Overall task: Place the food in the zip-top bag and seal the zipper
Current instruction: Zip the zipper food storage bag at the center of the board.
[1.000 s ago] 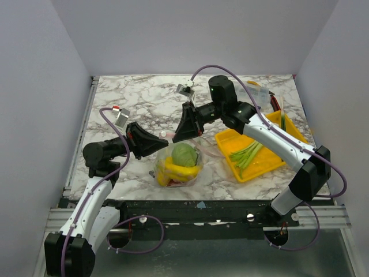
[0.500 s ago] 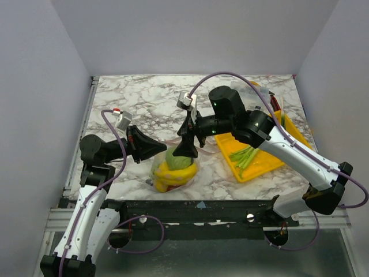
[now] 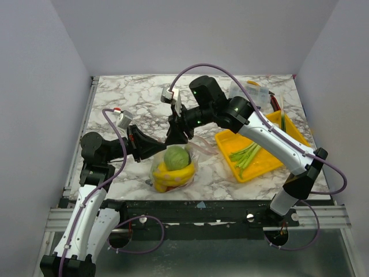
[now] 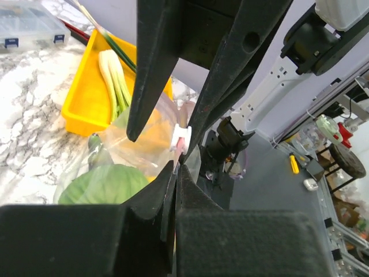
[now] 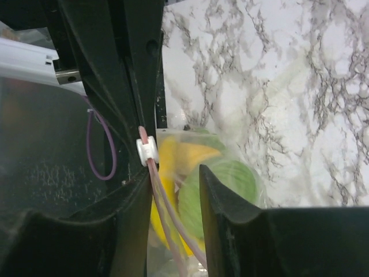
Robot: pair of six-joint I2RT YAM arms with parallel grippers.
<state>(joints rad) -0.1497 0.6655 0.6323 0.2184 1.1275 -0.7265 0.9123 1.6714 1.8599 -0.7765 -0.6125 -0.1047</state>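
As seen from above, the white, grey-veined marble desk (image 3: 132, 104) is enclosed by plain pale walls on the left (image 3: 40, 86), at the back (image 3: 196, 34) and on the right (image 3: 340, 69). A black rail frame (image 3: 190, 209) is fixed along its near edge.

Left: the left end effector (image 3: 158, 150) is held high over the desk and pointed right at the zip-top bag (image 3: 191, 166). Its jaws are clenched on the zipper (image 5: 164, 213). In the right wrist view the pink strip is seen emerging from between them, with the white slider (image 5: 147, 149) parked right at the fingertips.

Centre: the bag is sat on the desk near the front edge, between the two arms. A round green item (image 3: 176, 157) and yellow bananas (image 3: 172, 175) are contained in it, green on top. A red item can be made out through the plastic, under the bananas.

The right end effector (image 3: 173, 137) is extended in from the right, over the bag mouth, tips down. Its jaws are released and apart. The zipper strip is run between them, closer to one finger, and is not pinched.

Right: a yellow tray (image 3: 228, 141) is set on the desk near the bag, with green stalks (image 3: 247, 153) laid in it. A clear compartment box (image 3: 256, 92) is placed at the back right, behind the tray.
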